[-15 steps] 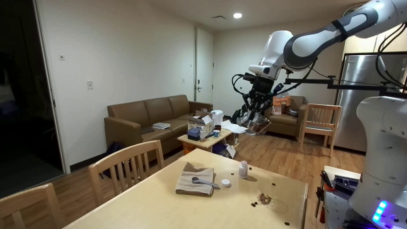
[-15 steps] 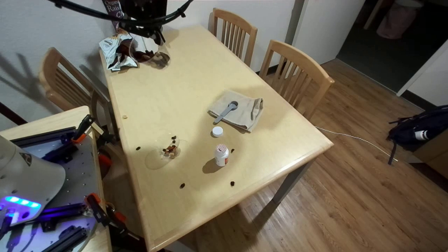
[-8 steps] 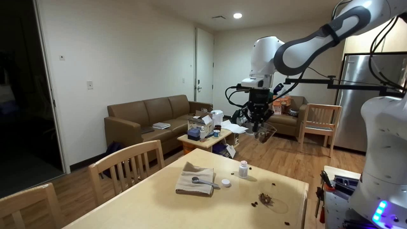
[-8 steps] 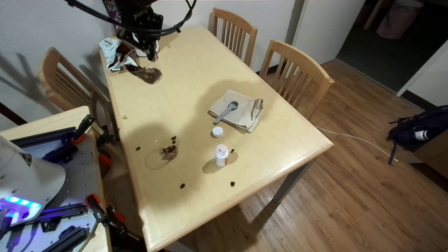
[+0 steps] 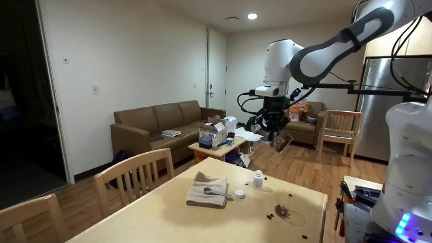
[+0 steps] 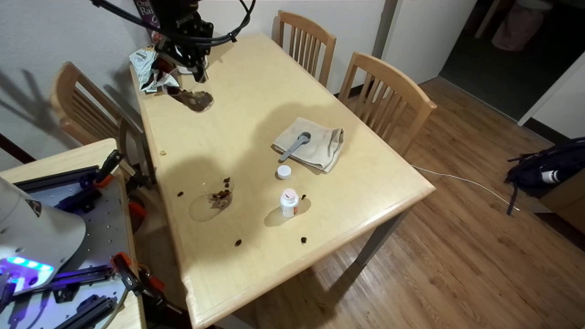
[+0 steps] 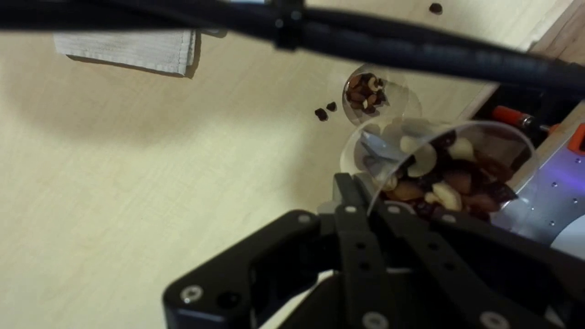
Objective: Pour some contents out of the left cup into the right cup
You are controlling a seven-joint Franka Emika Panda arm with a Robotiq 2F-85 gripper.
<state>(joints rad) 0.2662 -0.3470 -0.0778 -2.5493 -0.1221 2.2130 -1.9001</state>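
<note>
The hand [image 7: 355,183] clamps the wall of the tilted left cup [image 5: 286,137] above the worktop [image 6: 352,205]; mixed nuts [image 7: 445,196] lie inside. Well below the hand, the right cup [image 7: 396,91] contains some too: pouring seems largely done; setting down remains.

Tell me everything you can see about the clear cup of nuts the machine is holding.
The clear, round, plastic-looking cup has a thin rim and shows no handle. Inside lies a mix of pale cashews and darker brown pieces. It is held tilted in the air, off the pale wooden table, its wall pinched in the black two-fingered gripper.
</note>
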